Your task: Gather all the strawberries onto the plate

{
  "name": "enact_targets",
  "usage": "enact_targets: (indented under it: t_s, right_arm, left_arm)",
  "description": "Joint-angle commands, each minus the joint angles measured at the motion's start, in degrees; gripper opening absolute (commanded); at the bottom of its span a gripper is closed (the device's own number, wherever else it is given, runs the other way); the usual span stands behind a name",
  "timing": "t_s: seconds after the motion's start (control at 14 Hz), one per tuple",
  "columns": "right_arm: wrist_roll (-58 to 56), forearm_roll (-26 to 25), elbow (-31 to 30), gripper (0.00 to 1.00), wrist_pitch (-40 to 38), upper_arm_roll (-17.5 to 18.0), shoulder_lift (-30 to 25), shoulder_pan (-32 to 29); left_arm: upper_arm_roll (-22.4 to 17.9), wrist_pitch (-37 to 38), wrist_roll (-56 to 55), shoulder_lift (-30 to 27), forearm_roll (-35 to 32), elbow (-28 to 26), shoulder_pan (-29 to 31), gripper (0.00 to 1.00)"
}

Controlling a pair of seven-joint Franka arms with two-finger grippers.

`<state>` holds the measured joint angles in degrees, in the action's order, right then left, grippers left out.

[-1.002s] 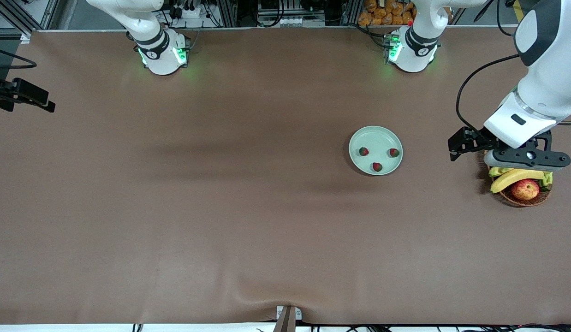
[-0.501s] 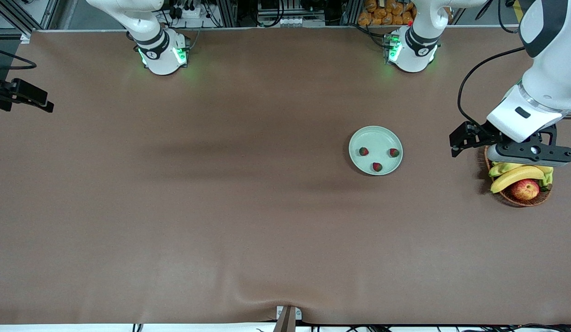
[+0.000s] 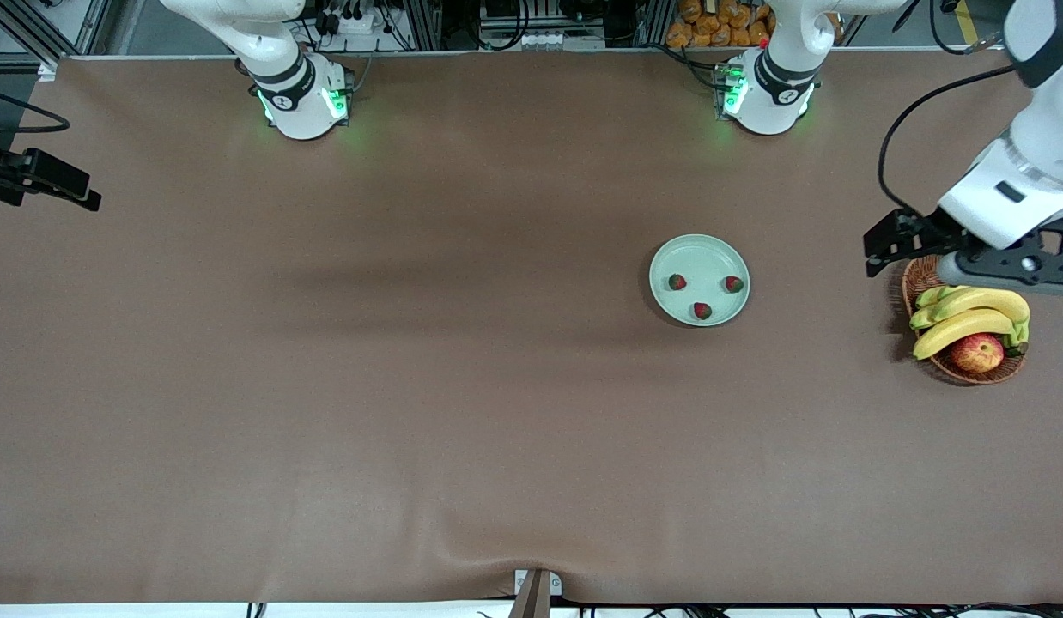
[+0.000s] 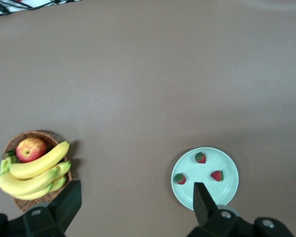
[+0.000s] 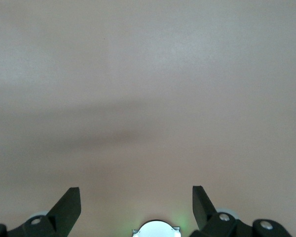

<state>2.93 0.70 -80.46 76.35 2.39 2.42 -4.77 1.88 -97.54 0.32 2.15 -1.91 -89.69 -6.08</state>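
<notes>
The three tiny red strawberries with dark green leafy caps all lie inside the round, shallow, pale mint-green plate, well apart from one another; none is visible on the brown table covering, so the collection appears complete. By appearance, each berry is very light, small and probably soft or easily bruised, with a rounded, tapering body that can roll or slip from a hard pinch. If one needed moving, the sound hold would be across the widest part of the red body, just below the cap, with light closing force; the leafy cap itself looks too thin and yielding to grip reliably. The left gripper hangs in the air over the rim of the brown wicker fruit basket holding yellow bananas and a red-yellow apple, at the left arm's end of the table; its fingers stand wide apart and hold nothing. The right gripper waits over bare table covering, fingers likewise spread and empty.
</notes>
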Motion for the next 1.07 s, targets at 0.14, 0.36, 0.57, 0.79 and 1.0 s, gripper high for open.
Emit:
enact_targets:
  t_s: [0.14, 0.36, 0.57, 0.79, 1.0]
  right_arm:
    - [1.12, -1.05, -0.49, 1.0, 0.03, 0.51, -0.84, -0.07]
    - [1.03, -1.05, -0.49, 1.0, -0.06, 0.51, -0.84, -0.07]
    - [1.03, -1.05, -0.4, 1.0, -0.15, 0.51, -0.84, -0.07]
    - [1.12, -1.05, -0.4, 1.0, -0.24, 0.51, -0.84, 0.02]
    - [1.12, -1.05, -0.4, 1.0, -0.24, 0.51, -0.93, 0.02]
  left_arm:
    - [-0.82, 4.73, -0.05, -2.95, 0.59, 0.04, -0.07, 1.0]
    - [-1.0, 4.47, -2.86, -2.51, 0.5, 0.12, 0.01, 1.0]
    - [-1.09, 4.47, -2.43, -2.77, -1.07, 0.21, 0.01, 1.0]
    - [-1.09, 4.47, -2.6, -2.33, -0.03, 0.13, 0.01, 1.0]
    - [-1.88, 4.47, -2.61, -2.24, 1.82, 0.21, 0.1, 1.0]
